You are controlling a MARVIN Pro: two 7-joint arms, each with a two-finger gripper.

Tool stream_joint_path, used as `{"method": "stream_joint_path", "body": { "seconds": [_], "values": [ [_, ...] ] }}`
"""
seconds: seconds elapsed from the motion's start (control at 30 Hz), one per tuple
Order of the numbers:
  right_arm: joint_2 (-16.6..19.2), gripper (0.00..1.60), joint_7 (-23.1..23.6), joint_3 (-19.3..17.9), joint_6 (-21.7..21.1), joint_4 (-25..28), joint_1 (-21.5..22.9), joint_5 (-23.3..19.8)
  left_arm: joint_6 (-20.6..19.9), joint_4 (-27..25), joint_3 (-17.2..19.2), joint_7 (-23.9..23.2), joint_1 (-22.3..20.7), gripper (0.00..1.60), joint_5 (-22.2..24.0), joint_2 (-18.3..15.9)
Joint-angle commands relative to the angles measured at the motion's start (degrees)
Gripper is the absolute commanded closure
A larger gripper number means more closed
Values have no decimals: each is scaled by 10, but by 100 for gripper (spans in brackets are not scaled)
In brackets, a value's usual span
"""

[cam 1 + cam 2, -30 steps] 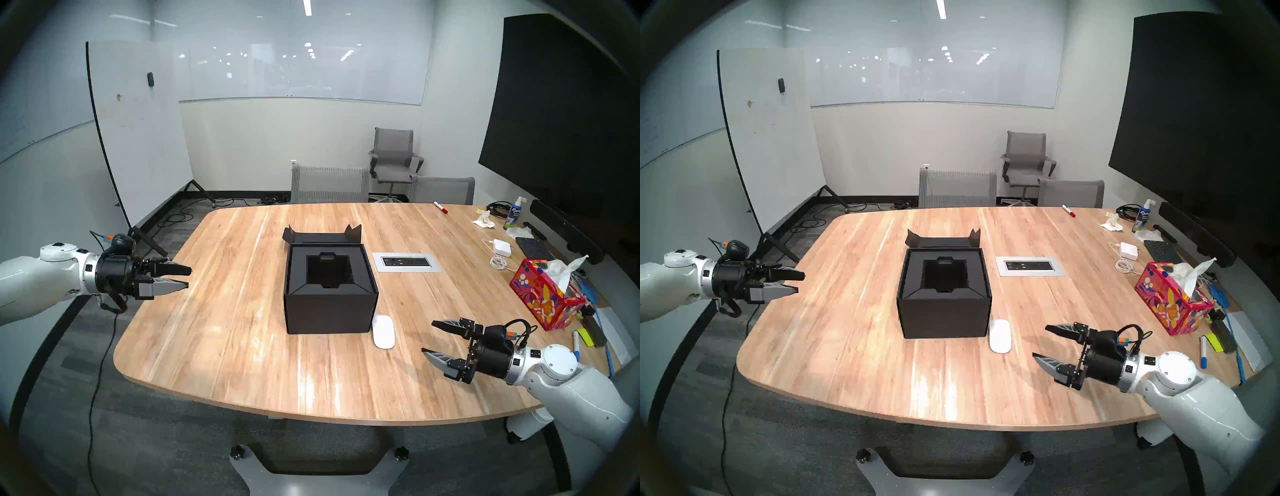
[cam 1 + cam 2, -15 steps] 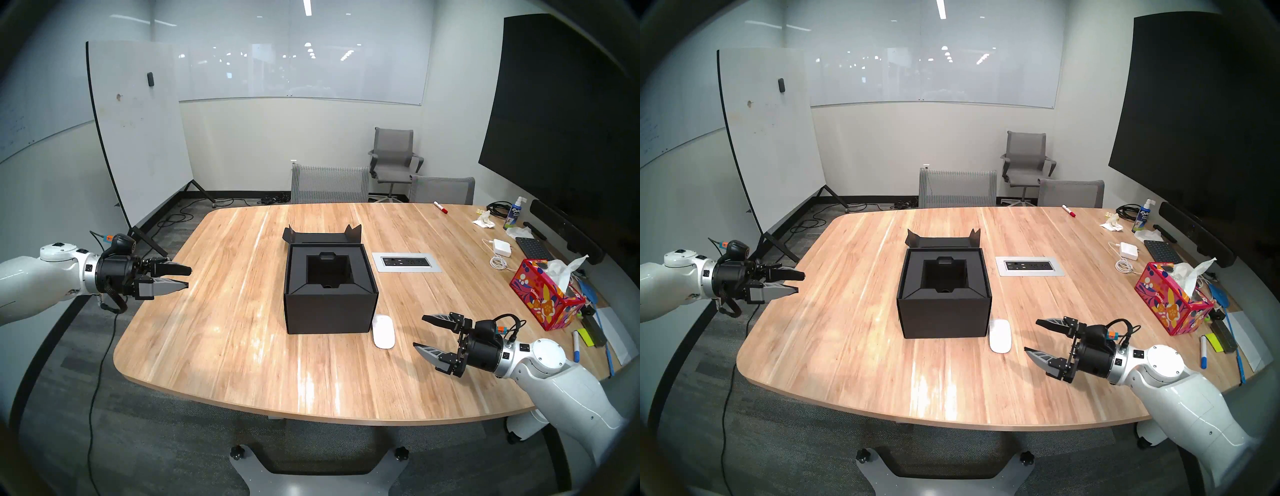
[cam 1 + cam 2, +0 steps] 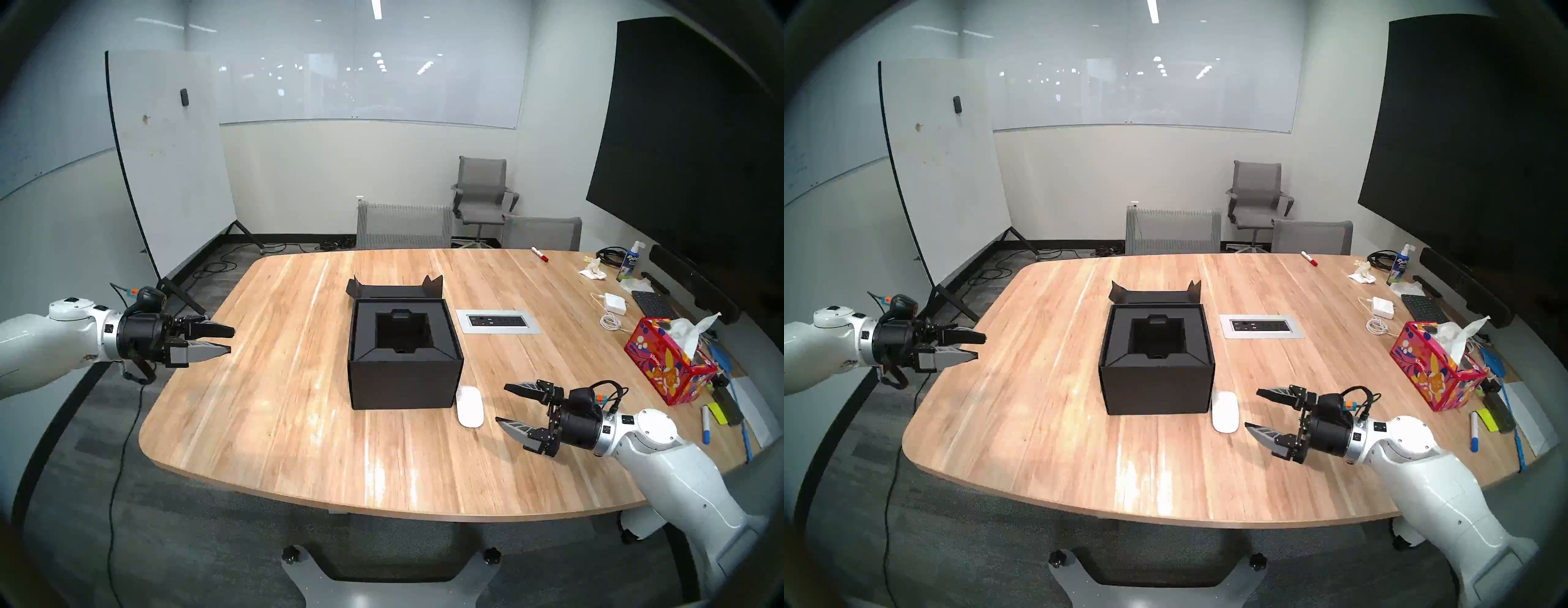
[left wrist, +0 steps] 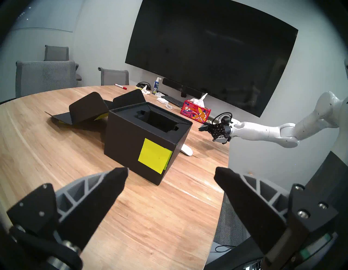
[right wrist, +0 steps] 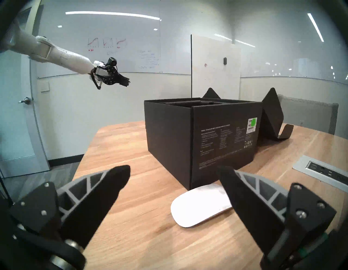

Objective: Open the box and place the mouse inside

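Observation:
The black box (image 3: 403, 382) (image 3: 1157, 388) (image 4: 131, 139) (image 5: 222, 135) stands mid-table with its flap lid (image 3: 392, 291) folded back behind it, showing the black recessed insert (image 3: 403, 331). A yellow-green sticky note (image 4: 154, 157) is on its left side. The white mouse (image 3: 469, 406) (image 3: 1225, 412) (image 5: 199, 205) lies flat on the table by the box's near right corner. My right gripper (image 3: 501, 403) (image 3: 1251, 408) (image 5: 174, 175) hovers open just right of the mouse, holding nothing. My left gripper (image 3: 231, 339) (image 3: 981, 346) (image 4: 170, 174) is open and empty over the table's left edge.
A power outlet panel (image 3: 498, 321) is set into the table right of the box. A red floral tissue box (image 3: 666, 365), white power adapter (image 3: 615, 303), keyboard (image 3: 653, 303), spray bottle (image 3: 630, 261) and markers crowd the right edge. Chairs (image 3: 403, 225) stand behind the table.
My right gripper has moved left and slightly away from me, closing the distance to the mouse, still open. The left arm, the box and the mouse have not moved.

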State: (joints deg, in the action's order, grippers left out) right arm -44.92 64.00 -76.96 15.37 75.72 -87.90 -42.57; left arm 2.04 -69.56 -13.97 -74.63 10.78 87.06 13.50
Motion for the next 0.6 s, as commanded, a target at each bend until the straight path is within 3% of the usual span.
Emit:
{"method": "stream_joint_path", "body": {
  "seconds": [0.0,0.2,0.23,0.27,0.3,0.43,0.57],
  "values": [
    [-16,0,36,11,-2,-26,63,-5,-2,-1,6,0,-7,0,5,1],
    [-18,0,54,18,-2,-40,73,-4,-2,-1,6,0,-7,0,5,1],
    [-18,25,55,18,-3,-41,73,-4,-2,-1,6,0,-7,0,5,1],
    [-18,63,56,19,-3,-42,74,-4,-2,-1,6,0,-7,0,5,1],
    [-18,81,57,19,-3,-42,74,-4,-2,-1,6,0,-7,0,5,1],
    [-15,99,62,20,-6,-40,73,-3,-3,-1,6,0,-7,0,5,1],
    [-10,132,66,21,-13,-34,70,0,-3,-1,6,0,-7,0,5,1]
  ]
}}
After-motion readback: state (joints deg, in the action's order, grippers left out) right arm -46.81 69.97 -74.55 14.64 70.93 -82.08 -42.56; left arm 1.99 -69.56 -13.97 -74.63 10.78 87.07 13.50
